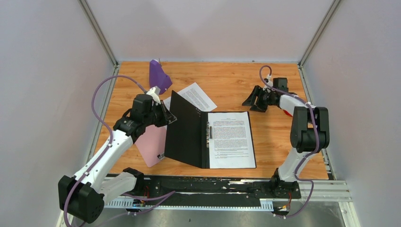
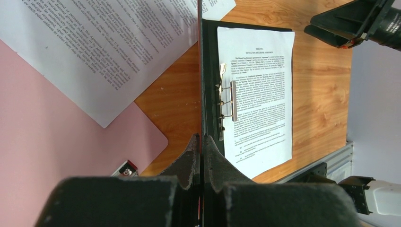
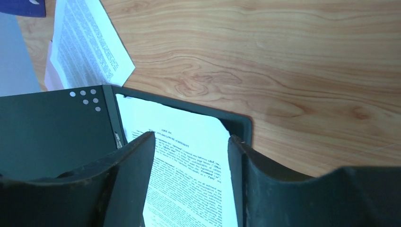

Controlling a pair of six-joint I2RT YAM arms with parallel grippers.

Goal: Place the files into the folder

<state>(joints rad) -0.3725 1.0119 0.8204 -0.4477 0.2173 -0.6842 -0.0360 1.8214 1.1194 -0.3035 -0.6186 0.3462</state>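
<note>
At the middle of the desk (image 1: 227, 85) we find the folder (image 1: 187, 130) lying open, its black inside showing. Our left pincer (image 1: 168, 116) is clamped on the free edge of the cover and holds that cover raised, nearly upright, so the right half lies exposed. On that half lies the first sheet (image 1: 231, 139), flat and square to the edges, just beside the metal clip (image 1: 208, 135). Whether the clip actually bites the paper we cannot tell. We judge this half of the job done.

The second sheet (image 1: 196, 96) lies on the desk behind the raised cover, partly over the pink clipboard (image 1: 151, 144) and wholly outside the folder. Our right pincer (image 1: 255, 100) hangs low, close by the folder's back right corner, its jaws apart and holding nothing.

What is left, as we read it, is to fetch the second sheet, lay it on the first, and then perhaps let the cover down.
</note>
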